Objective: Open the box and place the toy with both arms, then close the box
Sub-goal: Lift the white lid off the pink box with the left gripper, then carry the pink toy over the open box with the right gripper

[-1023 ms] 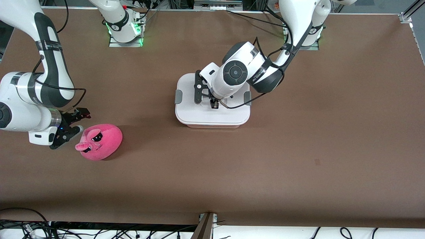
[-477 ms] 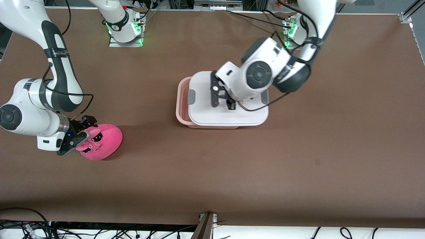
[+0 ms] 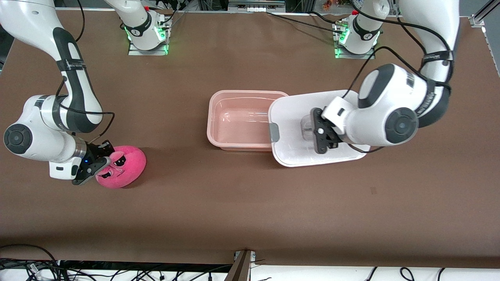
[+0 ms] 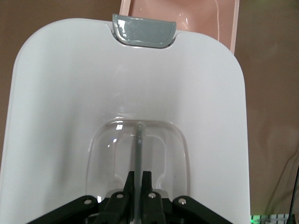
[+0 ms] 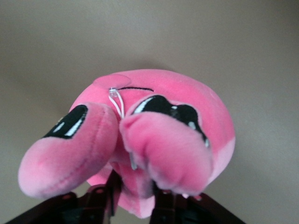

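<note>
The box is open: its translucent pink tub (image 3: 234, 121) stands mid-table, and I see nothing inside it. My left gripper (image 3: 321, 137) is shut on the thin bar of the clear handle (image 4: 138, 140) of the white lid (image 3: 297, 117). It holds the lid over the tub's rim toward the left arm's end. A grey clip (image 4: 144, 30) shows on the lid's edge, with the tub (image 4: 187, 18) past it. My right gripper (image 3: 100, 160) is closing on a fold of the hot-pink toy (image 3: 129, 168) at its face. The toy (image 5: 187, 102) rests on the table near the right arm's end.
The brown table (image 3: 250, 203) stretches wide around the tub and the toy. The arm bases (image 3: 147, 37) (image 3: 355, 39) stand at the back edge. Cables and a post (image 3: 240, 267) lie along the front edge.
My left gripper lifted the lid off the tub and carried it toward the left arm's end. My right gripper moved onto the toy and began to close on its face.
</note>
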Available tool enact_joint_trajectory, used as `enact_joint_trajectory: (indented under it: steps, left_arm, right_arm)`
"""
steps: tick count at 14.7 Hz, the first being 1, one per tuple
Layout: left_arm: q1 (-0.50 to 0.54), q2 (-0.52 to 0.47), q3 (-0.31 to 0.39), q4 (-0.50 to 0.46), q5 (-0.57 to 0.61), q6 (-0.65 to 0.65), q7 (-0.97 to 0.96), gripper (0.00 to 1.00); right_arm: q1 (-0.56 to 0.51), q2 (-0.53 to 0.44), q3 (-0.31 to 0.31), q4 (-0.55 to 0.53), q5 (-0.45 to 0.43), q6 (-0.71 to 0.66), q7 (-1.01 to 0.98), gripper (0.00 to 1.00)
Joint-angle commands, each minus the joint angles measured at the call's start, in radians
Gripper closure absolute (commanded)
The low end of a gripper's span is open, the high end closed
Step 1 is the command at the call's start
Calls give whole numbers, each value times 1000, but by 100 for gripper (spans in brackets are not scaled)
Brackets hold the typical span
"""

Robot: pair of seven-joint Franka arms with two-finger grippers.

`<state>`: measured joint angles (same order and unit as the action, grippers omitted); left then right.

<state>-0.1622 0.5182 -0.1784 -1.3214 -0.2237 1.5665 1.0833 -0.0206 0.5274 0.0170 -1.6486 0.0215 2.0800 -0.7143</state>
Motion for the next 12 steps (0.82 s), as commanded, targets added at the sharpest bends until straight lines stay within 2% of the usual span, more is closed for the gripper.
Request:
enact_joint_trajectory:
  steps: [1, 5, 7, 10, 12]
  left_arm:
    - [76, -41, -9, 8, 27, -84, 93, 100]
    - [237, -112, -7, 8, 75, -167, 186, 100]
    - [350, -112, -19, 13, 72, -184, 292, 100]
    - [449, -112, -7, 44, 78, -212, 465, 100]
    - [504, -110, -6, 47, 80, -212, 535, 100]
  right_arm:
    - [-2, 8, 12, 9, 61, 9, -20, 100]
    - [8, -12, 27, 52, 69, -14, -13, 100]
    - [13, -36, 60, 93, 69, -96, -4, 100]
    - [13, -75, 150, 159, 68, -239, 82, 100]
    - [16, -112, 234, 158, 54, -259, 169, 100]
